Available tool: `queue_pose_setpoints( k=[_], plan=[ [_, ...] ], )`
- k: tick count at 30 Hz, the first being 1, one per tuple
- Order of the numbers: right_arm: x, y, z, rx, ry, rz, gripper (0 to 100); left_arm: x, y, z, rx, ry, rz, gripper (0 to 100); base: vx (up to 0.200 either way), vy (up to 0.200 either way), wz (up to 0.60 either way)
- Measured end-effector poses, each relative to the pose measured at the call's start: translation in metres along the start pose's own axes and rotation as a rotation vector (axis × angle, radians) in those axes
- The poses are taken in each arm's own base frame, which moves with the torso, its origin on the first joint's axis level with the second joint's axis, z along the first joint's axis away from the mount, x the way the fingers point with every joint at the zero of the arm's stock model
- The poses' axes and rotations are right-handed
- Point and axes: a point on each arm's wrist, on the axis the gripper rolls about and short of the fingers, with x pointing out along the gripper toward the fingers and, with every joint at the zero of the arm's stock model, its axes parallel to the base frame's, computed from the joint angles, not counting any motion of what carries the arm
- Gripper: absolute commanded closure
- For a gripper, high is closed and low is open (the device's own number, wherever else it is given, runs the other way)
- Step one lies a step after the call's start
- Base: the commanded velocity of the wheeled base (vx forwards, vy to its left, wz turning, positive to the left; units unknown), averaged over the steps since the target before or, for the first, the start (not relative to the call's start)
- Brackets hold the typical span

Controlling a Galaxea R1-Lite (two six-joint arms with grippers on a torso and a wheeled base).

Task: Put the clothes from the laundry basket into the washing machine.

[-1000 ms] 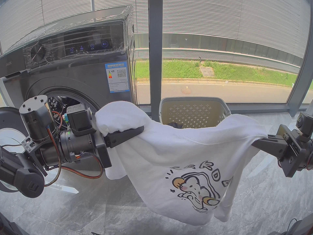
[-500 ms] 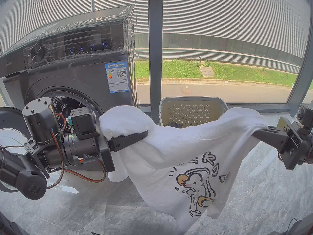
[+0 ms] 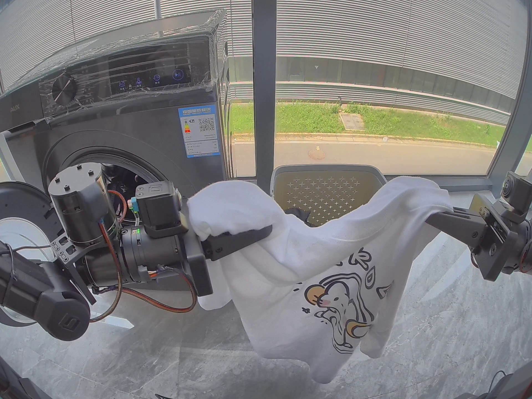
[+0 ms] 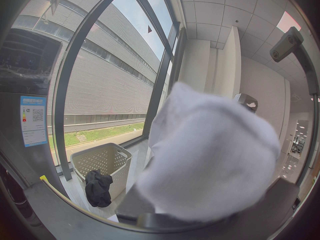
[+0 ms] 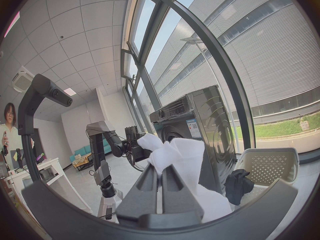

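In the head view the left arm (image 3: 50,300) enters from the lower left with its wrist level. The left gripper (image 3: 259,234) points right toward frame centre, clamped on a fold of the white shirt (image 3: 310,261). The right gripper (image 3: 435,221) sits at the right edge at mid-height, pointing left, its fingers (image 5: 176,190) pressed together on the shirt's other end

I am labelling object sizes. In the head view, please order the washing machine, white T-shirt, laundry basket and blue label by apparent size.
1. washing machine and white T-shirt: about alike; the shirt hangs nearer the camera, so I leave them unranked.
2. laundry basket, partly hidden by the shirt.
3. blue label.
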Motion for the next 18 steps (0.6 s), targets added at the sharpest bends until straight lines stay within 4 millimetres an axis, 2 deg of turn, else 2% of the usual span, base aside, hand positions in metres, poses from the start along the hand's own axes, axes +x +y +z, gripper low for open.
queue_pose_setpoints(
  k=[9,18],
  plan=[
    [-0.007,-0.006,-0.001,0.005,-0.001,-0.046,100,0.014,0.002,-0.008,-0.016,0.02,-0.022,100,0.0,0.0,0.0],
    [-0.008,-0.006,-0.002,0.005,-0.002,-0.054,100,0.018,0.004,-0.013,-0.026,0.032,-0.03,100,0.0,0.0,0.0]
  ],
)
